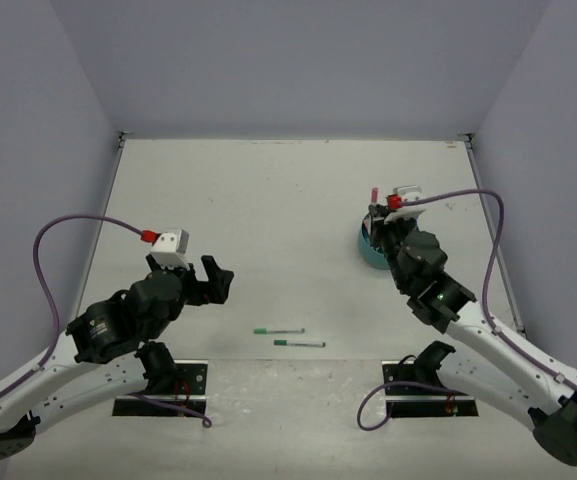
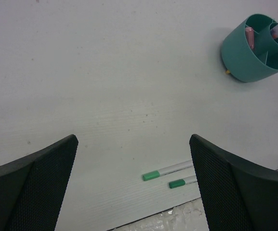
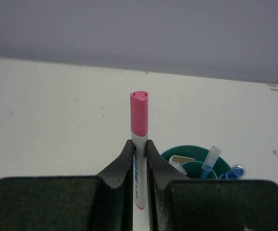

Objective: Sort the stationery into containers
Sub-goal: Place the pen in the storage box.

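My right gripper is shut on a pink-capped pen with a white barrel, held upright between the pads. It hangs over the left rim of the teal cup, which holds a clear blue-tipped tube and other items. From above, the pen sticks up beyond the cup. My left gripper stands wide open and empty above the table. Two green-capped pens lie side by side near the front edge, just before its right finger; the top view shows them between the arms.
Grey walls close in the table at the left, back and right. Black base plates sit at the near edge. Purple cables loop off both wrists. A small orange bit lies at the cup's foot.
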